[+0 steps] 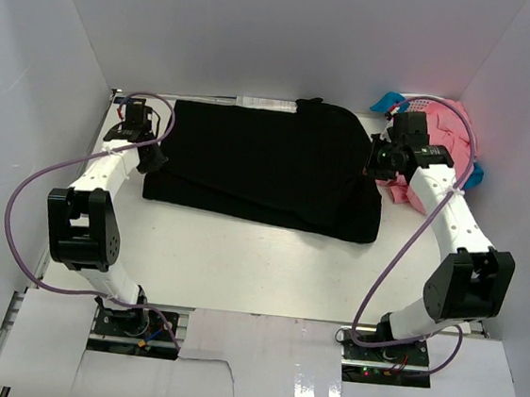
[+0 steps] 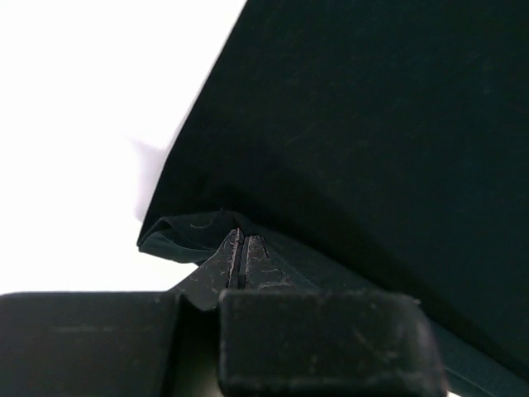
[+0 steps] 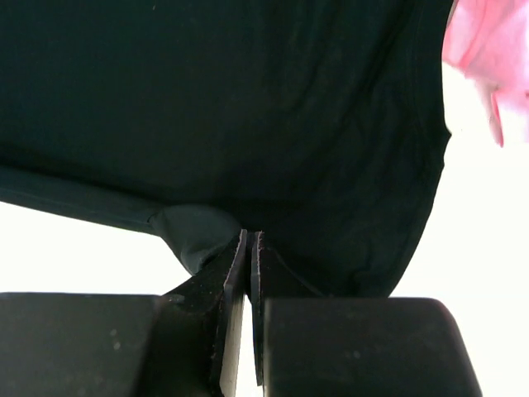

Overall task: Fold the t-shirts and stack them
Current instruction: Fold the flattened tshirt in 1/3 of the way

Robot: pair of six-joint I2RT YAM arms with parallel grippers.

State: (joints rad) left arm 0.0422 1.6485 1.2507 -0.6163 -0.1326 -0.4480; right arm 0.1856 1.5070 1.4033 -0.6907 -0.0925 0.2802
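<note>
Two grippers hold the black t-shirt [image 1: 268, 166], which lies spread on the table [image 1: 239, 262] between them. We see the left gripper [image 2: 242, 248] pinching a folded corner of its edge and the right gripper [image 3: 250, 244] pinching the opposite edge. The salmon-pink t-shirts [image 1: 449, 118] lie bunched ahead-right of the right fingertips.
</note>
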